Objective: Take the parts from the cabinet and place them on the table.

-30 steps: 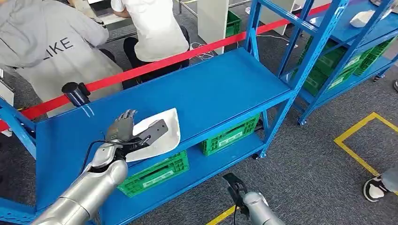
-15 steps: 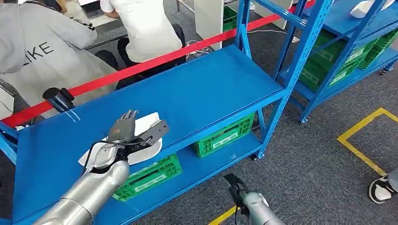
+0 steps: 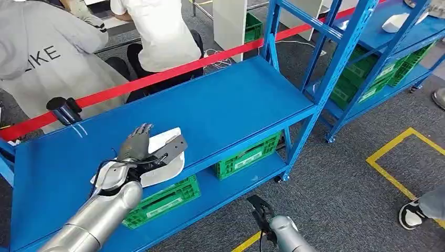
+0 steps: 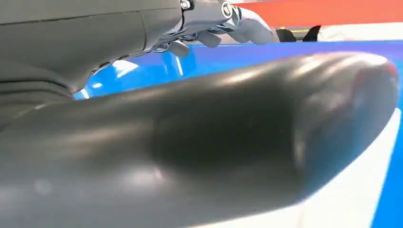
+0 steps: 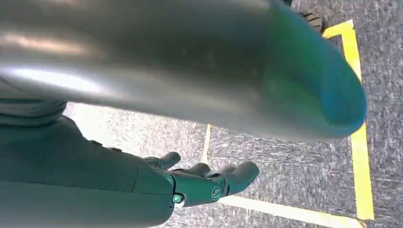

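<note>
White part (image 3: 167, 157) (on blue shelf (image 3: 236, 105)) gripped by left robot hand (image 3: 137, 152).

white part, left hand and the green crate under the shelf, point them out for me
white part (image 3: 169, 167), head view, on its bare white edge beside the thumb
left hand (image 3: 137, 151), head view, on the middle of the hand
green crate (image 3: 163, 199), head view, on its front wall
</note>
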{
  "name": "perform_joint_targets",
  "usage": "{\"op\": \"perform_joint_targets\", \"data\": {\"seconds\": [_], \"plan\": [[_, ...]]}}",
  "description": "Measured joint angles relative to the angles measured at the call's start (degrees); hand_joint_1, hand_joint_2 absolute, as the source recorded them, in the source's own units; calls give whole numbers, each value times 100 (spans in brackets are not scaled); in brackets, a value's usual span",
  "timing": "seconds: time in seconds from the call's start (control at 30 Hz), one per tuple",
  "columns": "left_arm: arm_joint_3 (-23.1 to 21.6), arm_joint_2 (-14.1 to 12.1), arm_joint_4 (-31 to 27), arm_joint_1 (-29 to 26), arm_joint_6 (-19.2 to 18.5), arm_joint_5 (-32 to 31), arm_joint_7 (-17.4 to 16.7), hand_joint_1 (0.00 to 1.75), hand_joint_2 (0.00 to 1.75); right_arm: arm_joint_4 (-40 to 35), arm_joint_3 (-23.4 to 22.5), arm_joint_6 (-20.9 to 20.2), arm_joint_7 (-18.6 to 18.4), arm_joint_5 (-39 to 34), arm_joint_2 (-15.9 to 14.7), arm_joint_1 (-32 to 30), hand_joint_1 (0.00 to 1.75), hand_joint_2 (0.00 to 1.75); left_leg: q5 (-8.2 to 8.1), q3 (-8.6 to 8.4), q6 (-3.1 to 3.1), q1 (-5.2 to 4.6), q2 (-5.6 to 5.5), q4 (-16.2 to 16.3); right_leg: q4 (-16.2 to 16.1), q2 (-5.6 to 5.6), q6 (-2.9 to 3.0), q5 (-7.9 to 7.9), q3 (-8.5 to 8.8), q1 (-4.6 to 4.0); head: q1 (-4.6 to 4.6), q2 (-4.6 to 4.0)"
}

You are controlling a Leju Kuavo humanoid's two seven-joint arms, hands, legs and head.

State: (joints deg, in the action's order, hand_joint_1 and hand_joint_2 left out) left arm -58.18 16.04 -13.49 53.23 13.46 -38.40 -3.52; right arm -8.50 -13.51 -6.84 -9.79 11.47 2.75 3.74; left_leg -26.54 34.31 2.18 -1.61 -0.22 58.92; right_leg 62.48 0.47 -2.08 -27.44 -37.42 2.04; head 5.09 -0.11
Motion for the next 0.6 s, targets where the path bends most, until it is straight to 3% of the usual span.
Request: {"op": "perform_joint_targets", "data": {"seconds": [0.03,0.1,0.13,0.17,0.2,0.23,0.27,0.3,0.33,0.37,0.43,0.5,0.53,0.6], "plan": [[2,2,0,4,2,-18,11,0,0,0,0,0,0,0,-2,9,0,0,21,-25,39,2,1,-41,208,-14,-7,-165,-106,-24,20,0],[4,4,2,-14,2,-54,11,0,0,0,0,0,0,0,-9,14,0,0,15,-22,55,-9,9,-32,1008,-14,-31,-555,-494,-49,26,0],[4,4,6,-30,2,-76,13,0,0,0,0,0,0,0,-11,4,0,0,5,-14,72,-20,11,-19,1365,-14,-40,-667,-675,-57,28,0],[4,4,7,-43,2,-83,15,0,0,0,0,0,0,2,-15,-3,0,0,-3,-8,82,-29,11,-4,1513,-15,-41,-649,-758,-62,28,0],[4,4,7,-49,2,-83,22,0,0,0,0,0,0,2,-26,-9,0,0,-15,-8,89,-34,9,12,1379,-17,-36,-504,-697,-65,28,0],[4,7,7,-47,2,-83,28,0,0,0,0,0,0,2,-35,-7,0,0,-31,-11,88,-36,7,31,1002,-19,-27,-272,-512,-69,28,0],[4,11,7,-44,2,-83,31,0,0,0,0,0,0,2,-42,-3,0,0,-53,-17,81,-38,4,59,468,-26,-9,-18,-236,-74,28,0],[4,13,4,-43,2,-85,33,0,0,0,0,0,0,4,-46,1,0,0,-84,-14,65,-39,4,101,-36,-53,25,119,15,-88,28,0],[4,13,7,-37,0,-85,41,0,0,0,0,0,0,4,-48,12,0,0,-103,27,41,-77,4,125,-70,-76,98,30,41,-117,22,0],[4,13,7,-44,-9,-85,44,0,0,0,0,0,2,4,-48,13,0,0,-110,41,18,-76,-8,144,-110,-52,146,73,35,-115,26,0],[7,15,7,-45,-24,-83,42,0,0,0,0,2,0,7,-48,3,0,0,-96,31,-16,-69,-1,116,-124,-40,178,79,29,-127,24,0],[11,15,7,-39,-26,-83,17,0,0,0,0,2,0,7,-33,5,0,0,-161,45,-94,-89,-20,173,-206,-48,236,115,76,-51,39,0],[20,13,7,-28,-31,-81,7,0,0,0,0,18,0,9,-44,7,0,0,-309,118,-163,-68,-15,351,-223,-48,258,121,95,-30,-20,0],[66,9,9,-31,-42,-81,2,0,0,0,0,15,0,9,-44,9,0,0,-719,474,-266,30,-12,1142,-228,-48,261,123,95,1,-24,0]]}}
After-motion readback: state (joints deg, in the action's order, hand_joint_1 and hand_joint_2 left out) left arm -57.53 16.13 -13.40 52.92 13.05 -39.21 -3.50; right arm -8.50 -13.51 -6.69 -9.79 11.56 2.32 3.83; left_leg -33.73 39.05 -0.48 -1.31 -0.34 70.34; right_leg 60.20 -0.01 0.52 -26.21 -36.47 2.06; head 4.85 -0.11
